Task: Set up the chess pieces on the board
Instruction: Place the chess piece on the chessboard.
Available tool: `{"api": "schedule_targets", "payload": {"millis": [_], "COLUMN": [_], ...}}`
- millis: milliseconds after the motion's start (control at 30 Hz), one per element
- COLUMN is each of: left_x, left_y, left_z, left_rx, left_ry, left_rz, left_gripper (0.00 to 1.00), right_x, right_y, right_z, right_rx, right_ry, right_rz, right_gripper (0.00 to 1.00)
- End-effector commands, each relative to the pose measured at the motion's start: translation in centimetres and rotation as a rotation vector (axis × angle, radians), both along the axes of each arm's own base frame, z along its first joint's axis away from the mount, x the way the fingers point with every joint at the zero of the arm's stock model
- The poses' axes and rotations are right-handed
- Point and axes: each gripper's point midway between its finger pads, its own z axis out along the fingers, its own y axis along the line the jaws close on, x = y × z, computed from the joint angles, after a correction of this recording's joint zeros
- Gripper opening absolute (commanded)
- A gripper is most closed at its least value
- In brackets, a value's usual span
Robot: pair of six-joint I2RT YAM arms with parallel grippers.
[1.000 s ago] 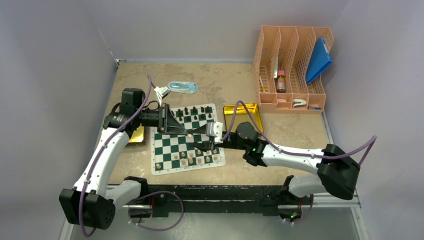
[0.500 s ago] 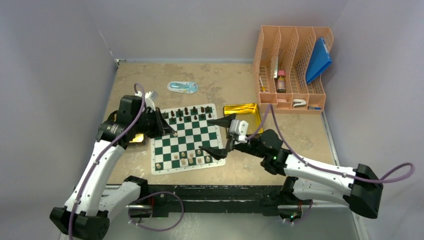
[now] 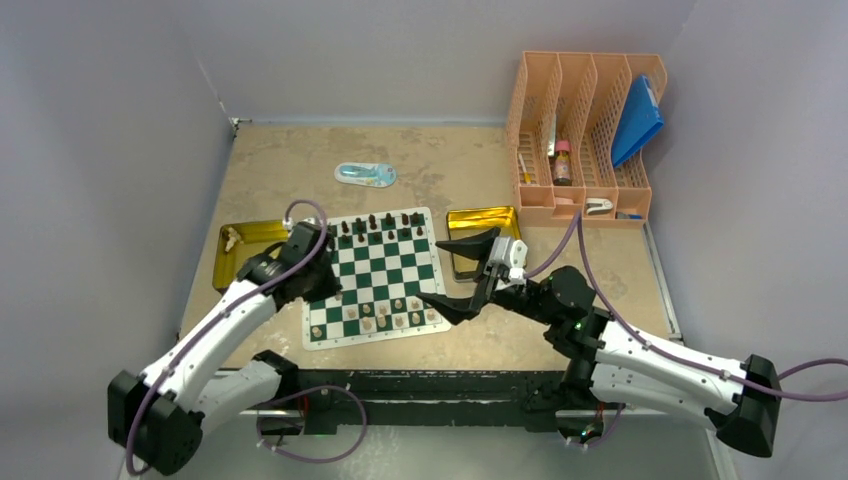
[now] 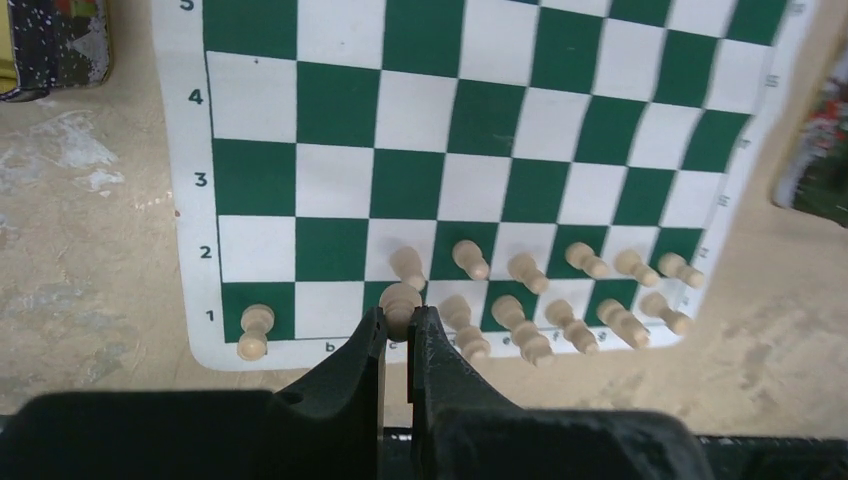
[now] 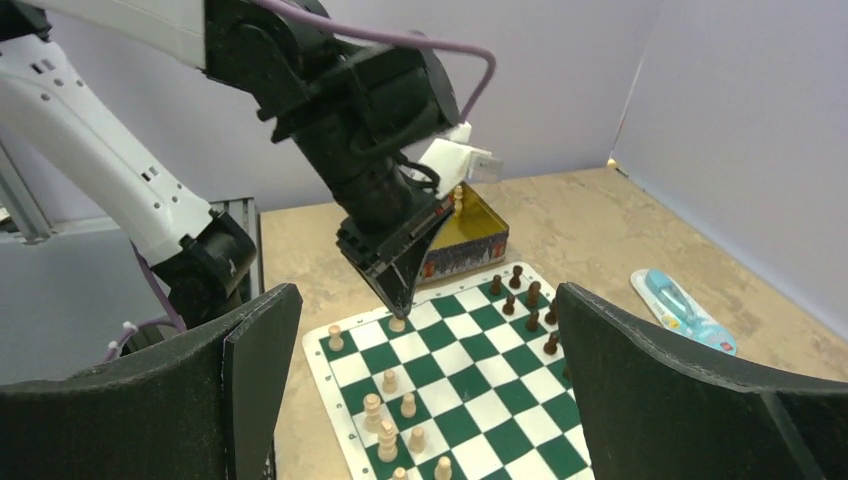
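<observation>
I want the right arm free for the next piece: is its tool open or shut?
Open: the right tool has its fingers wide apart, at both edges of its wrist view, with nothing held between them.

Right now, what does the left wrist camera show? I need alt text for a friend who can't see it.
The left gripper pinches a cream chess piece above row 1 of the green-and-white board. More cream pieces stand in the two nearest rows to its right, and a lone piece stands at the left corner.
</observation>
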Motion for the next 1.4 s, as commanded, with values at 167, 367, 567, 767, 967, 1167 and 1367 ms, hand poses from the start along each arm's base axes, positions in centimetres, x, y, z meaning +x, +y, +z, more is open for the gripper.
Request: {"api": "schedule_targets", "payload": {"millis": [167, 367, 567, 767, 967, 1167, 1367], "left_x": [0.7, 0.1, -0.3, -0.3, -0.1, -0.2, -0.4], "left_y": [0.4, 1.3, 1.4, 1.4, 1.3, 1.5, 1.6], "left_z": [-4.6, -6.1, -6.9, -6.8, -7.4, -7.8, -8.1], "left_rx": [0.151, 0.162, 0.165, 0.158, 0.163, 0.184, 0.193], "left_ry": [0.034, 0.037, 0.055, 0.042, 0.042, 0.059, 0.072], "left_rz": [0.172, 0.229, 0.231, 0.224, 0.215, 0.217, 0.223], "left_gripper": [0.00, 0.00, 0.00, 0.00, 0.00, 0.00, 0.02], "right_x": [-0.5, -0.6, -0.6, -0.7, -0.7, -0.7, -0.7], "right_y": [-1.4, -1.5, -1.3, -1.3, -1.4, -1.6, -1.6], "right_z": [2.1, 2.5, 2.6, 2.5, 2.7, 2.7, 2.5], "right_rx": [0.041, 0.042, 0.032, 0.032, 0.036, 0.039, 0.031], "right_ry": [0.011, 0.013, 0.012, 0.013, 0.011, 0.010, 0.014], "right_rz": [-0.017, -0.014, -0.010, -0.008, -0.008, -0.014, -0.012], "right_gripper": [0.99, 0.99, 0.99, 0.99, 0.99, 0.99, 0.99]}}
